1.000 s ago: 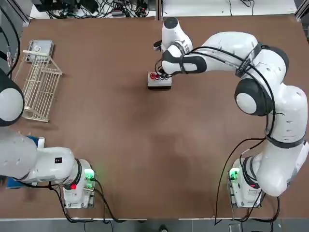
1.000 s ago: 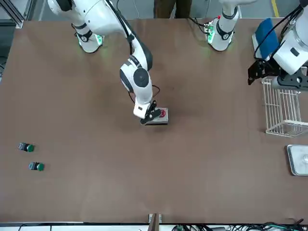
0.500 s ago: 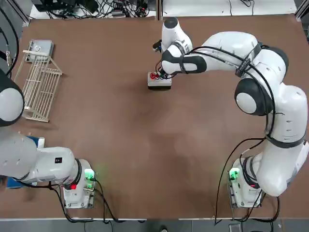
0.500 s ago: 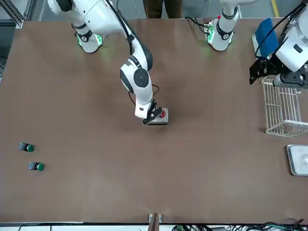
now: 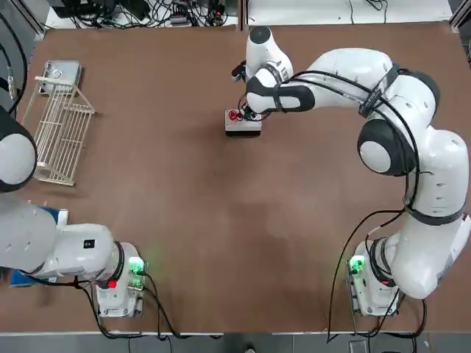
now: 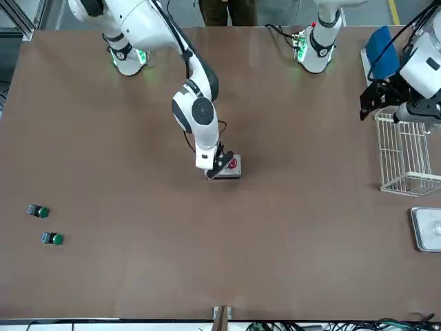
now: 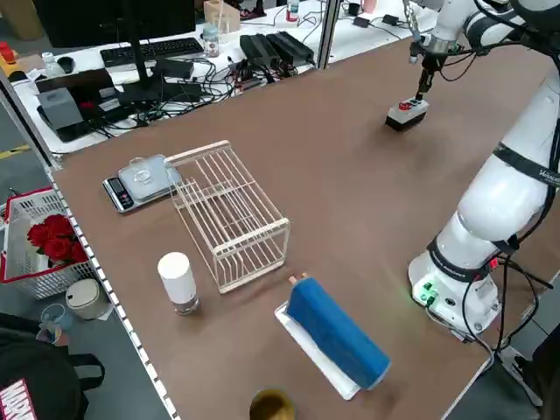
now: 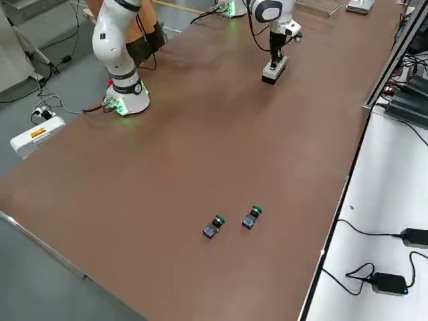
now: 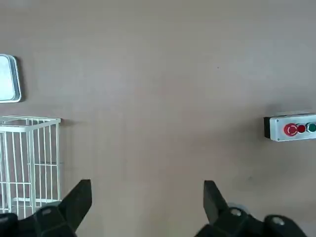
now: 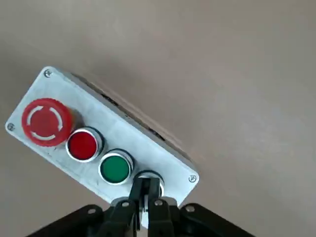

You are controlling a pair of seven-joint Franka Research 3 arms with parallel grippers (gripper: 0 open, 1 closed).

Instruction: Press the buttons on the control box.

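Right wrist view: the right gripper (image 10: 147, 185), fingers together, is over the end button (image 10: 152, 176) of the control box (image 10: 79, 114), whose long row runs away from the fingertips past green to red. The left gripper (image 9: 148, 193), fingers apart, is well off near the rack (image 9: 30, 163).

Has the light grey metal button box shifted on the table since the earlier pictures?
No, the light grey metal button box sits in the same spot relative to the white wire rack.
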